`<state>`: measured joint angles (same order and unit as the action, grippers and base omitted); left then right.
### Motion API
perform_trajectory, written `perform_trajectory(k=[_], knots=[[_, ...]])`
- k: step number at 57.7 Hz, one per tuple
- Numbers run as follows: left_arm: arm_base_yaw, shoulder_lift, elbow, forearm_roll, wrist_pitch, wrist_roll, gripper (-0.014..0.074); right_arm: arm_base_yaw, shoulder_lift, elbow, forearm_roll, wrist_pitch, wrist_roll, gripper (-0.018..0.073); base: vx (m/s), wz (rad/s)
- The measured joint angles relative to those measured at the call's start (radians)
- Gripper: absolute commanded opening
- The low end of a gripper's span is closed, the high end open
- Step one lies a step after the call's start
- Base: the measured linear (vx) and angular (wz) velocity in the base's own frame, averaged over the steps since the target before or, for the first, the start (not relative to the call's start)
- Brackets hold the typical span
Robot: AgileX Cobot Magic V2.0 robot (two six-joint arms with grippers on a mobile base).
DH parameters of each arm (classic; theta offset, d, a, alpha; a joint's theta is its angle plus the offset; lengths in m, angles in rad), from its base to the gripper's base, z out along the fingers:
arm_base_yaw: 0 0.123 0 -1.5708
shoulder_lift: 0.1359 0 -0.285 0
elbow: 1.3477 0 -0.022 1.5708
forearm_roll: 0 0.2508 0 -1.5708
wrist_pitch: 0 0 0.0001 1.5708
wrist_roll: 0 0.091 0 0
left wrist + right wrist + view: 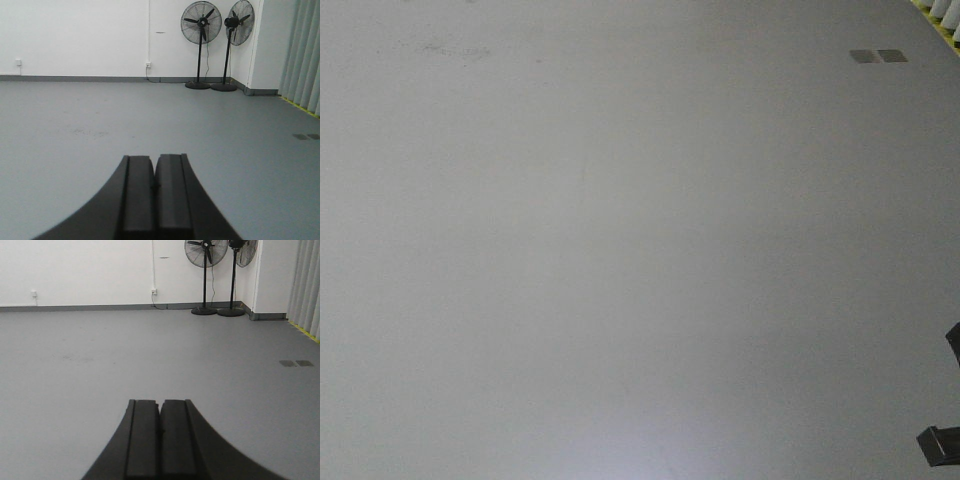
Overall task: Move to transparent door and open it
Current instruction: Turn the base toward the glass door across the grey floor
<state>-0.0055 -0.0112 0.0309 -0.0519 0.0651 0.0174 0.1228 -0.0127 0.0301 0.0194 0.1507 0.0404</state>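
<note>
My left claw (154, 161) is pressed fully shut, its black pads meeting with nothing between them. My right claw (160, 404) is shut and empty in the same way. Both point low across the bare grey floor (75, 125) toward the plain white wall (75, 35). The transparent door is in none of my views. At the floor's far right corner stand two black pedestal fans (201, 25), and along its right edge hang pale vertical blinds (302, 55) above a yellow line (300, 106). The step in hand, I judge, is the approach. I should turn the base until a framed glass panel with a handle shows, drive at it squarely, and open one claw only once near the handle.
</note>
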Motion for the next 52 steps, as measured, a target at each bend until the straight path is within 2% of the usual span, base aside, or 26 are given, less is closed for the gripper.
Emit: perform_trajectory(k=[52], knots=[[0.0, 0.0, 0.0, 0.0, -0.001, 0.0, -0.0006, 0.0, 0.0, 0.0, 0.0, 0.0, 0.0, -0.0001, 0.0, 0.0]])
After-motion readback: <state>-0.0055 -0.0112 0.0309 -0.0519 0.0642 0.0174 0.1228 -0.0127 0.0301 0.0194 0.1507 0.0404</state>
